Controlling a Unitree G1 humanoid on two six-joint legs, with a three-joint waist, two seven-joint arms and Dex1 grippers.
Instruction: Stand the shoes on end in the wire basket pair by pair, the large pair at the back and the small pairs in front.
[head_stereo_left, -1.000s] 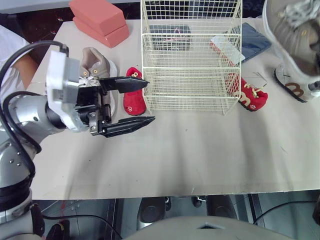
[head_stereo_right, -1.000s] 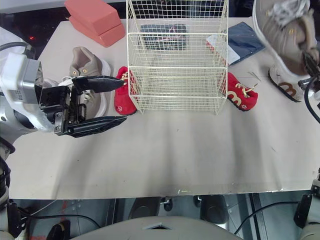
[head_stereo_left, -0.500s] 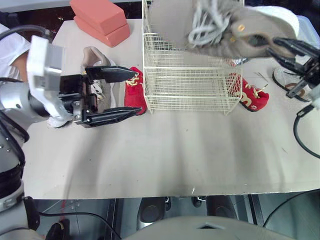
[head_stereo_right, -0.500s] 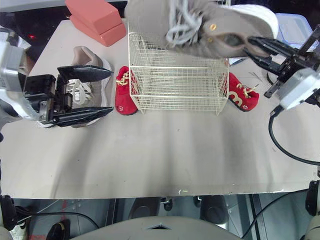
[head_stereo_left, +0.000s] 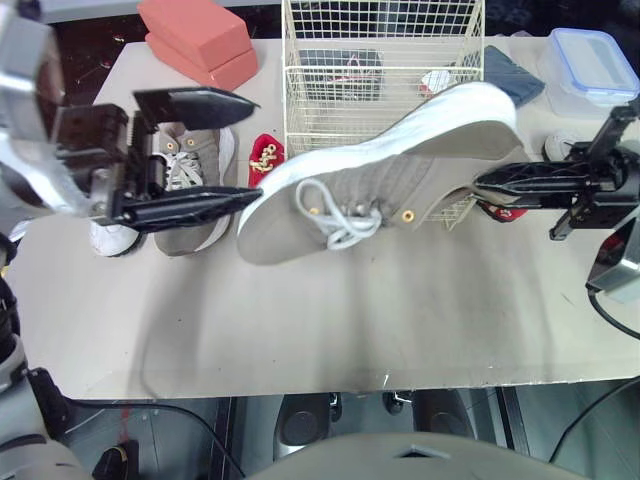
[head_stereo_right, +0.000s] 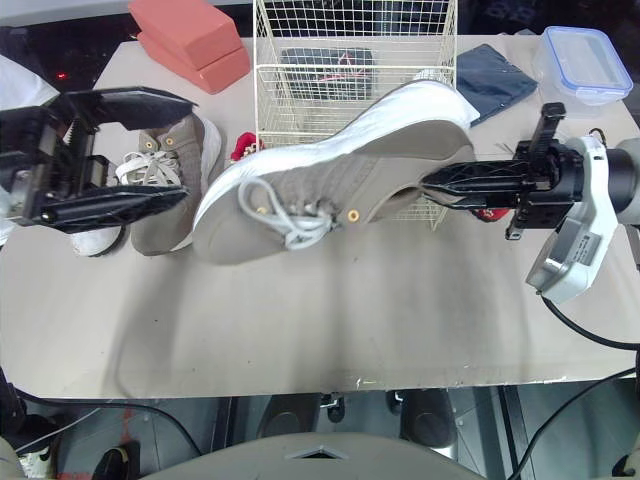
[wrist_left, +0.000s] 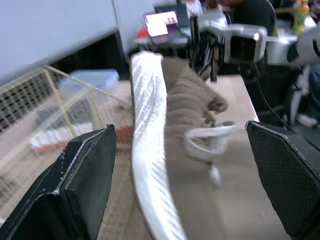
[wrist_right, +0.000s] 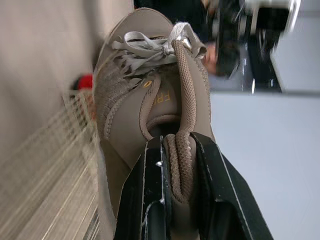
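Large grey shoe (head_stereo_left: 380, 180): I see it off the table, lying on its side in the air before the wire basket (head_stereo_left: 380, 68), its white sole turned toward the basket and its laces hanging my way.
Right gripper (head_stereo_left: 480, 183): my fingers are pinched narrow on the shoe's heel, and the whole shoe stretches out from their tips toward the other arm.
Left gripper (head_stereo_left: 255, 148): fingers spread wide, holding nothing. The shoe's toe sits just beside the tip of the lower finger, and I cannot tell whether they touch.
Second grey shoe (head_stereo_right: 185, 145): on the table behind the left fingers, showing through the gap between them.
Red shoes: one small red shoe (head_stereo_left: 265, 155) lies just past the left fingertips, beside the basket. Another (head_stereo_right: 480, 213) peeks out under the right fingers.
Right wrist view: here I get the grip itself, which the head views show only side-on; a braided strip of the heel collar runs down between the two black fingers (wrist_right: 145, 200).
Left wrist view: the sole appears edge-on in the open gap beyond the fingers (wrist_left: 85, 170), nearer one finger than the other.
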